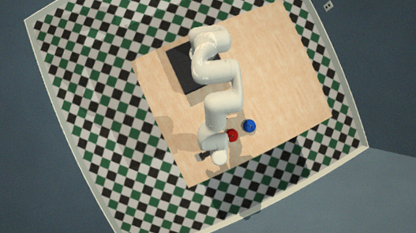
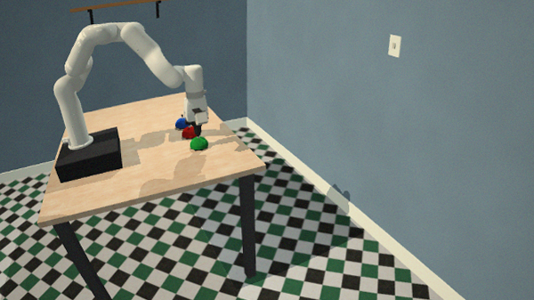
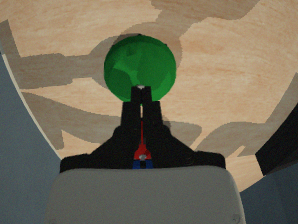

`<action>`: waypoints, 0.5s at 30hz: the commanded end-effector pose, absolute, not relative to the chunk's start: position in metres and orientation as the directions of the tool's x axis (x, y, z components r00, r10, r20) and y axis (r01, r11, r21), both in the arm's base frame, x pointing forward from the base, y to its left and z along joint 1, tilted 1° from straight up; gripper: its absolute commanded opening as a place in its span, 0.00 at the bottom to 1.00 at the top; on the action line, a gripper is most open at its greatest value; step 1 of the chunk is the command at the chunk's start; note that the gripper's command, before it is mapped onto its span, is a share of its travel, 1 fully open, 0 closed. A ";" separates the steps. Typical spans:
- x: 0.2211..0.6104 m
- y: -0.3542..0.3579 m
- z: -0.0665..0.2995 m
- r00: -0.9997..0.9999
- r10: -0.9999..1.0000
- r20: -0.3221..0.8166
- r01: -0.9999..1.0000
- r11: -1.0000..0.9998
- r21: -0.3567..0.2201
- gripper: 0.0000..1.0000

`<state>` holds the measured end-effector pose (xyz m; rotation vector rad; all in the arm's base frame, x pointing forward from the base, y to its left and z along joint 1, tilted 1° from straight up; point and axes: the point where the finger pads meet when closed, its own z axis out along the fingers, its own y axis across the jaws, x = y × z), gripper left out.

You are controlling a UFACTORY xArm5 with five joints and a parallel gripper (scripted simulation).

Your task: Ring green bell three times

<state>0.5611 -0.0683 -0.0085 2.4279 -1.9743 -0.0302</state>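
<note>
Right above the green bell [image 2: 199, 143] [image 3: 140, 67], which sits on the wooden table [image 1: 273, 65] [image 2: 153, 190] [image 3: 220, 75], the gripper [image 2: 198, 134] [image 3: 141, 99] points down with its fingertips together and nothing between them, presumably so that they make one blunt tip for pushing the small button; whether they touch it I cannot tell. Beyond stand the red bell [image 1: 232, 135] [image 2: 189, 132] and then the blue bell [image 1: 249, 126] [image 2: 181, 124], near enough that a straight up-and-down stroke seems wisest, sparing their buttons and keeping every bell in place.
</note>
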 end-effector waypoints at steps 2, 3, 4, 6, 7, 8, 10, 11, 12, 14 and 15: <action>0.562 -0.068 -0.008 0.204 -0.979 -0.007 -0.979 -0.204 0.021 0.00; 0.562 -0.068 -0.007 0.204 -0.979 -0.007 -0.979 -0.204 0.021 0.00; 0.562 -0.068 -0.007 0.204 -0.979 -0.007 -0.979 -0.204 0.021 0.00; 0.562 -0.068 -0.007 0.204 -0.979 -0.007 -0.979 -0.204 0.021 0.00; 0.562 -0.068 -0.007 0.204 -0.979 -0.007 -0.979 -0.204 0.021 0.00; 0.562 -0.068 -0.006 0.204 -0.979 -0.007 -0.979 -0.204 0.021 0.00; 0.562 -0.068 -0.006 0.204 -0.979 -0.007 -0.979 -0.204 0.021 0.00; 0.562 -0.068 -0.006 0.204 -0.979 -0.007 -0.979 -0.204 0.021 0.00; 0.562 -0.068 -0.006 0.204 -0.979 -0.007 -0.979 -0.204 0.021 0.00; 0.562 -0.068 -0.005 0.204 -0.979 -0.007 -0.979 -0.204 0.021 0.00; 0.562 -0.068 -0.005 0.204 -0.979 -0.007 -0.979 -0.204 0.021 0.00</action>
